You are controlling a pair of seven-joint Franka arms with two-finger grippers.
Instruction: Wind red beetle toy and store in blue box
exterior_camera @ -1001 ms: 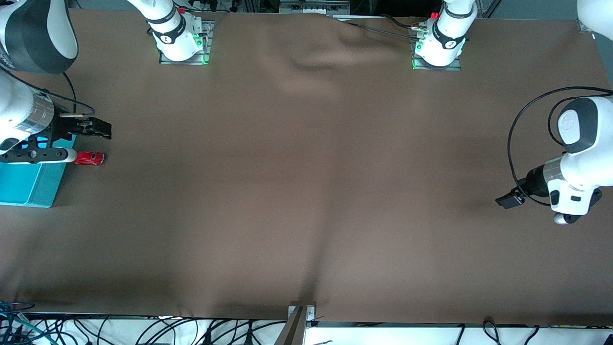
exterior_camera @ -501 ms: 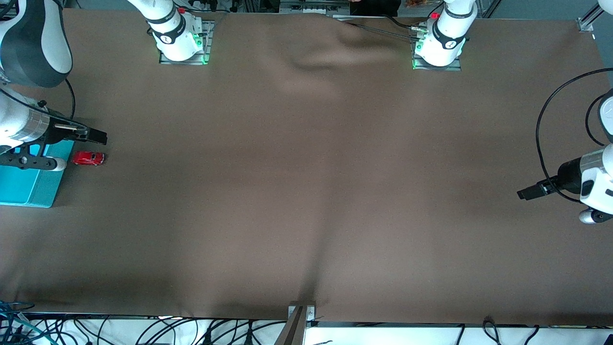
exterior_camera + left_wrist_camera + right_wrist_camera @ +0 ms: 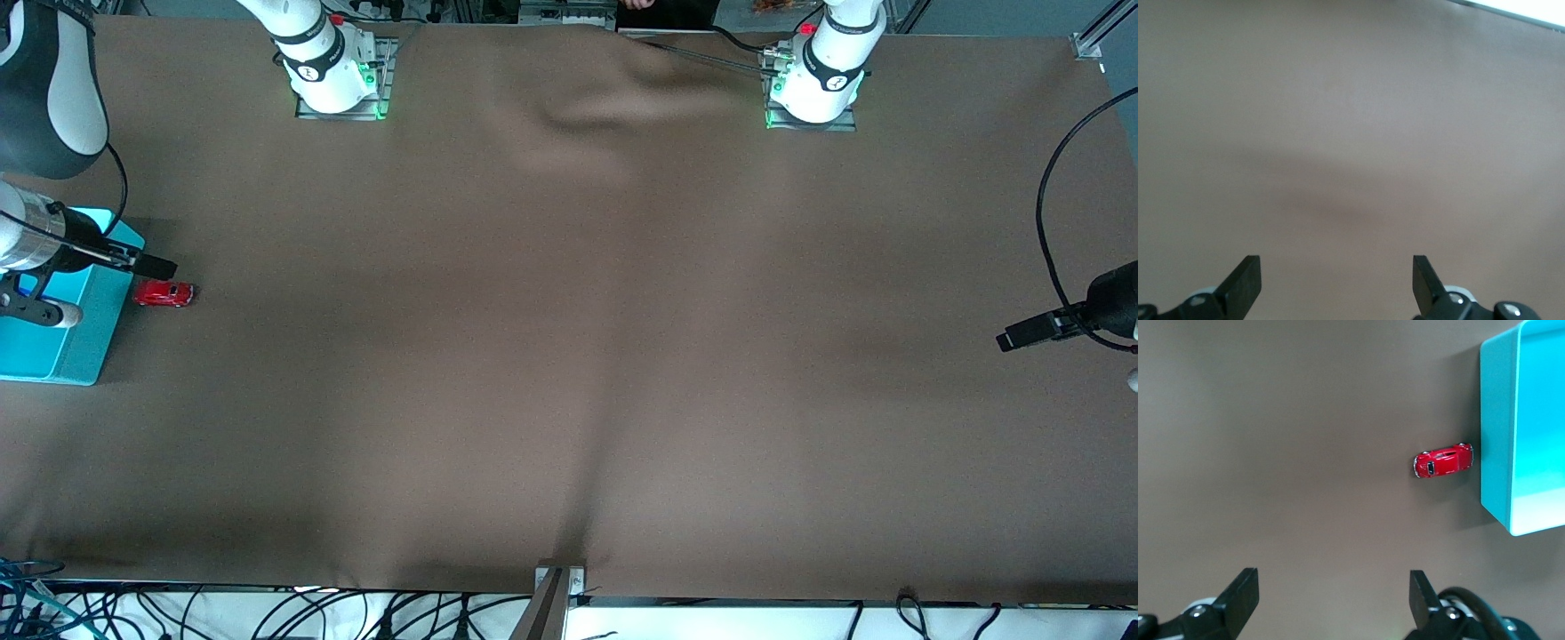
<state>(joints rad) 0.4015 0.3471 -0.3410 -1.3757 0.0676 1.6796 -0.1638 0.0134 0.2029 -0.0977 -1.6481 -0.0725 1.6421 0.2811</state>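
Both arms had pulled outward to the frame edges; left gripper (image 3: 1336,283) and right gripper (image 3: 1333,600) gaped wide, empty. Red beetle toy (image 3: 164,293) sat at mid-left beside the blue box (image 3: 80,351); likely light, stiff, slick, so pinch its sides.

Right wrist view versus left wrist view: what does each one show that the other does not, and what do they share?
Only the right wrist view shows the task's things: the red beetle toy lying on the cloth right beside a wall of the blue box, outside it.

Only the left wrist view shows a pale strip at the table's edge; otherwise it holds just cloth.

Both show the brown tablecloth and their own open gripper, the right gripper and the left gripper, each holding nothing.
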